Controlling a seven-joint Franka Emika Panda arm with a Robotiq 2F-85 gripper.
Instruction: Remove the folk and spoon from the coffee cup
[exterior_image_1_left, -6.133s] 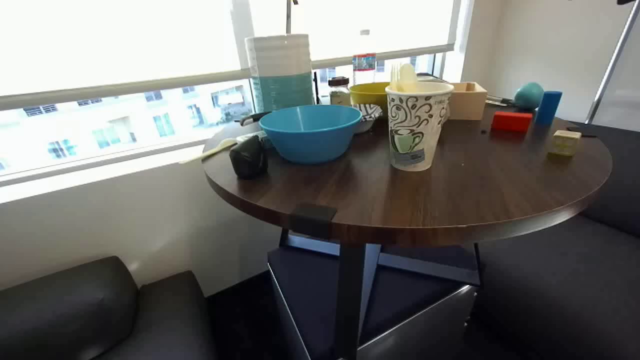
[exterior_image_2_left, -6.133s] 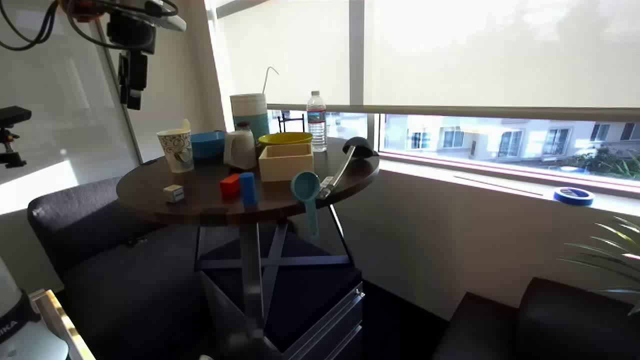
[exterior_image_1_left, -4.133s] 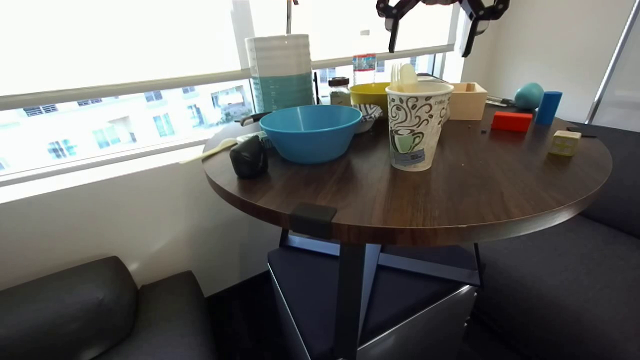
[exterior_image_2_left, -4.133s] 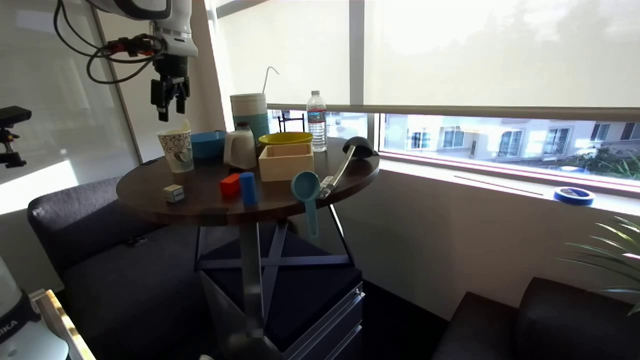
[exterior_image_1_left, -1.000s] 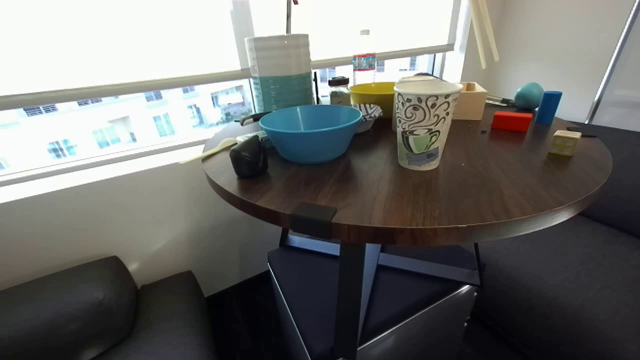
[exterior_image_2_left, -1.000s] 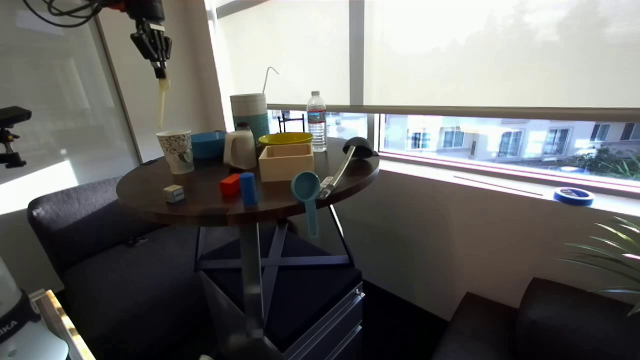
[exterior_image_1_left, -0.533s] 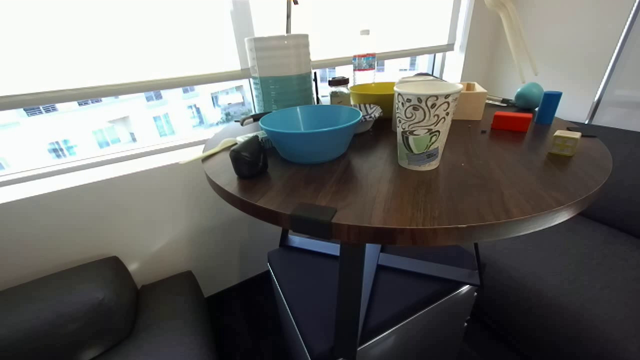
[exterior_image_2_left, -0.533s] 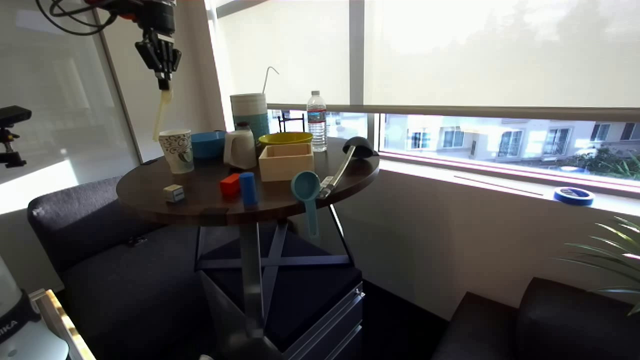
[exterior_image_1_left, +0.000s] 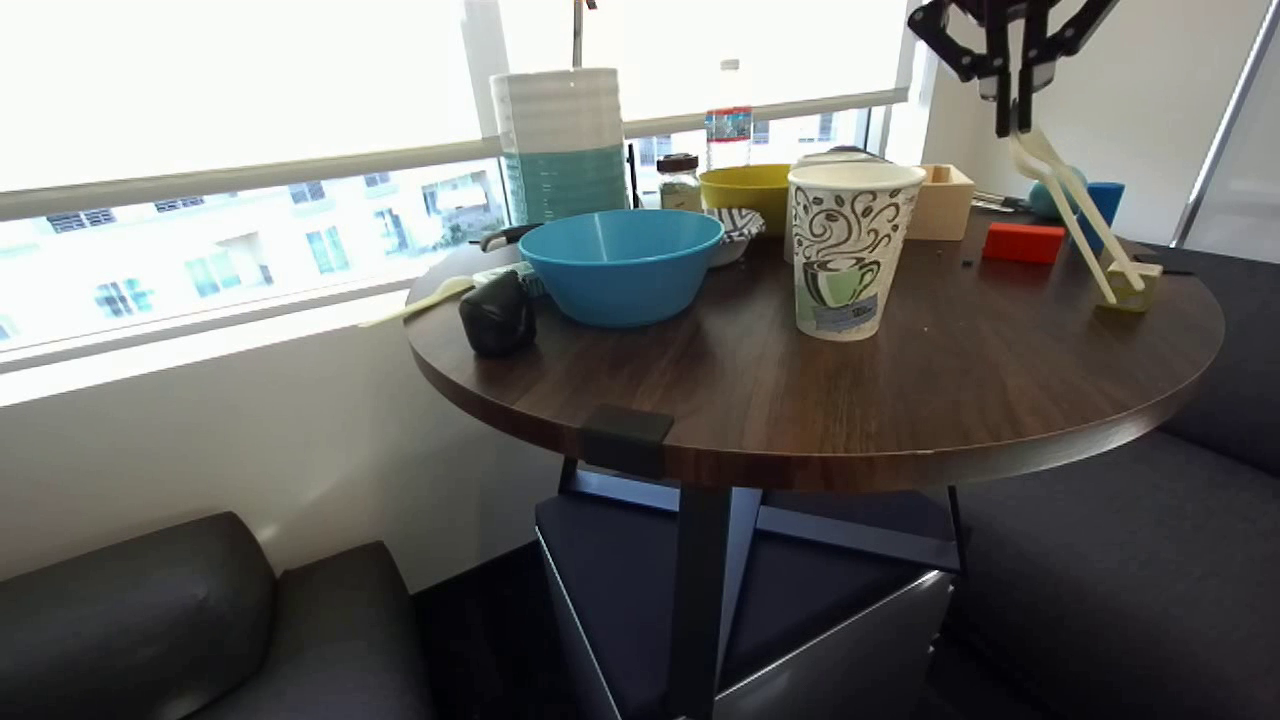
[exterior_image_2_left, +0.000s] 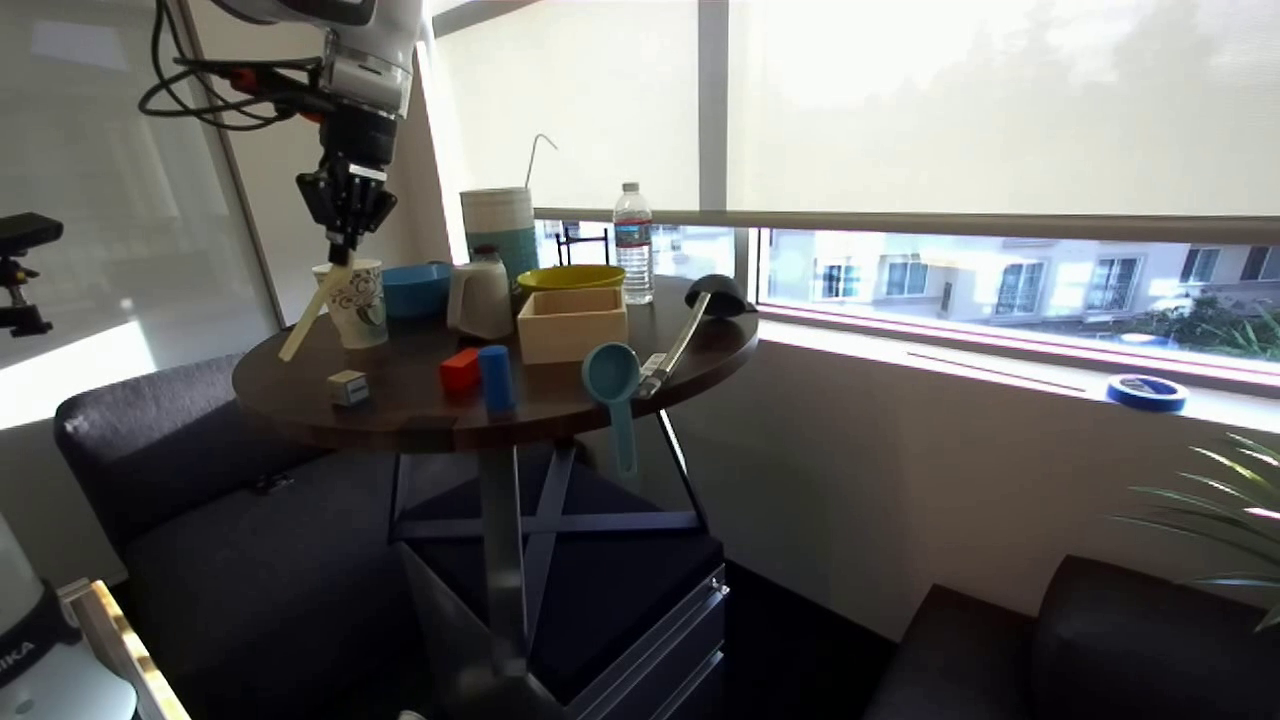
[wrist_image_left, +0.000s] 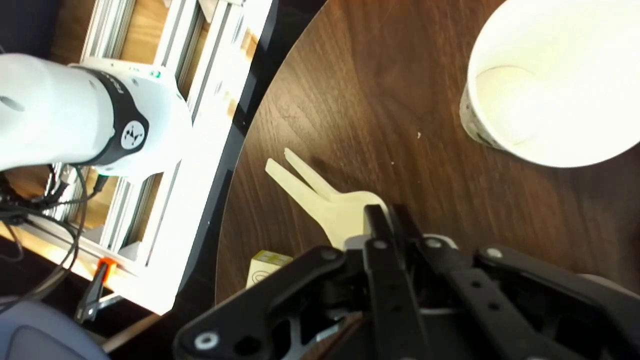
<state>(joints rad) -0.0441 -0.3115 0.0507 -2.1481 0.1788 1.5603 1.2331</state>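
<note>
Over the round table (exterior_image_1_left: 740, 390), I have the gripper (exterior_image_1_left: 1013, 130) pinching the fork and spoon (wrist_image_left: 345, 215) together by their head ends, handles slanting down, apart from the coffee cup (exterior_image_1_left: 850, 250). Wrist view shows no utensil in the cup, though glare washes out part of its inside. Cup stands upright. So I call removal done: both pieces out. Left, my guess: set them on the table, then let go. Handle ends look low, near the small cube (exterior_image_2_left: 348, 388); can't tell if they touch anything.
</note>
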